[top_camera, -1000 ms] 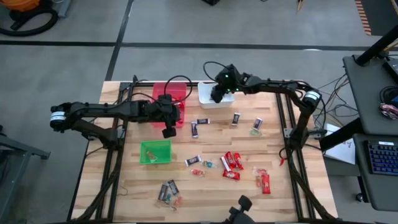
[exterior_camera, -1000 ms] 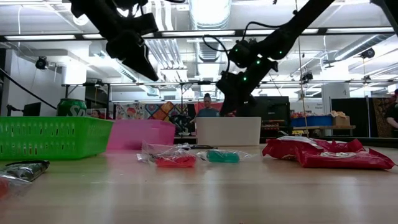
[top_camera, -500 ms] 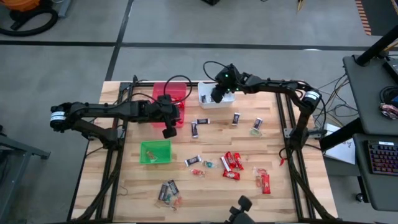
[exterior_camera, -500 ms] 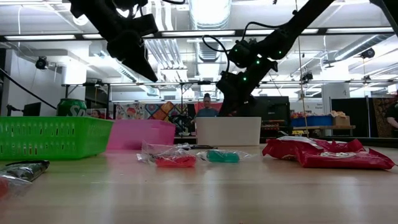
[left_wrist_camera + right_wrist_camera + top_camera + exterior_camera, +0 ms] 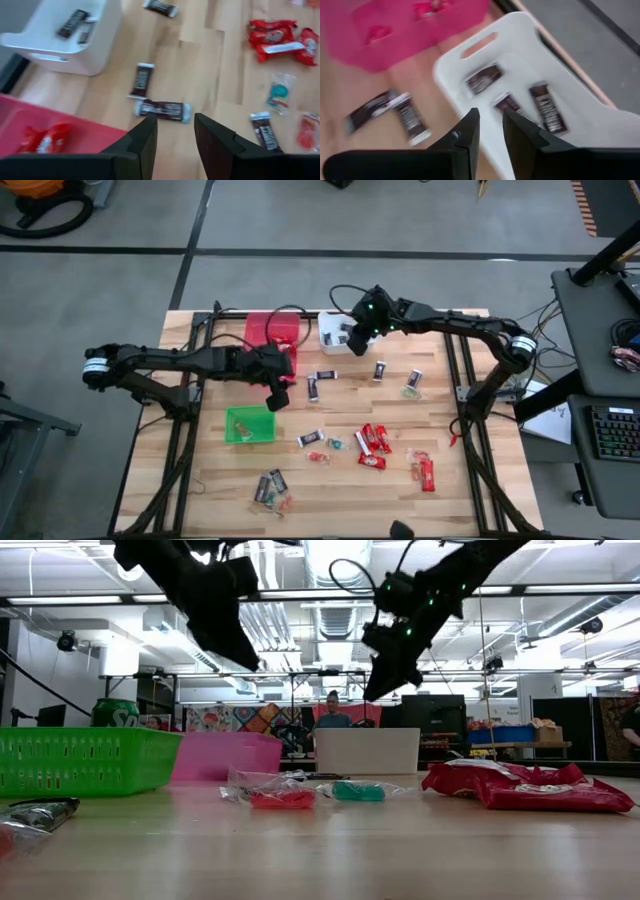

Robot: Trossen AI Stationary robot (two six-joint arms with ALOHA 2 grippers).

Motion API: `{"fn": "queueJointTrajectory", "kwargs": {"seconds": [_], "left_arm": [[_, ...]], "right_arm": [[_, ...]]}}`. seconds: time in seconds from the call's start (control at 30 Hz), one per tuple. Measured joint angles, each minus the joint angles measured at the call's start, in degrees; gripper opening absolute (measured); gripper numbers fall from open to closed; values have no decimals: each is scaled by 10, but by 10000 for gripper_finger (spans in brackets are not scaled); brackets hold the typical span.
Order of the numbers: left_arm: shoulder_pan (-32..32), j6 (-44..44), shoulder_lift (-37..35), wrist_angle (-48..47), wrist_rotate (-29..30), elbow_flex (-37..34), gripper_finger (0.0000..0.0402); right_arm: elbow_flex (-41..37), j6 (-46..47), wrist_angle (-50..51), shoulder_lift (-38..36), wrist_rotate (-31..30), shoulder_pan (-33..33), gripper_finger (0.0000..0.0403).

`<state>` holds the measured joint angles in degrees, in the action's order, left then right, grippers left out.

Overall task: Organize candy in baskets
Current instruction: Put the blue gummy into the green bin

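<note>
The white basket (image 5: 336, 338) sits at the far middle of the table and holds dark mini bars (image 5: 547, 107). To its left is the red basket (image 5: 270, 338), with red candy (image 5: 44, 140) inside. The green basket (image 5: 250, 425) stands nearer. Dark bars (image 5: 313, 387) and red bars (image 5: 372, 442) lie loose on the wood. My right gripper (image 5: 356, 340) hangs open above the white basket's near right corner, high over it in the low view (image 5: 376, 692). My left gripper (image 5: 277, 394) is open and empty, hovering beside the red basket, with two dark bars (image 5: 162, 107) just beyond its fingertips.
More candy lies near the table's near edge: dark bars (image 5: 270, 485) and a red bar (image 5: 427, 472). A green soda can (image 5: 115, 712) stands behind the green basket (image 5: 85, 760). A person (image 5: 333, 712) shows in the room beyond. Bare wood lies on the near left.
My right gripper has risen from low over the white basket and drifted a little toward the table's right and near side. My left gripper has shifted slightly toward the near edge. The candy on the table has stayed put.
</note>
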<state>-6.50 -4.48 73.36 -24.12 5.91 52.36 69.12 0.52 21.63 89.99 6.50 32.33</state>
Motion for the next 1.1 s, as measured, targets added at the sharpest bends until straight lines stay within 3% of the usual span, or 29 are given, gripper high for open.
{"fn": "queueJointTrajectory", "kwargs": {"seconds": [0.27,0.7,1.1], "left_arm": [[71,-10,56,28,-1,0,114],[126,14,191,239,-22,7,118],[152,58,306,269,-25,63,203]], "right_arm": [[-26,-4,44,-54,1,-86,75],[-124,66,33,-184,-1,-200,75],[-221,131,-36,-280,-5,-250,78]]}}
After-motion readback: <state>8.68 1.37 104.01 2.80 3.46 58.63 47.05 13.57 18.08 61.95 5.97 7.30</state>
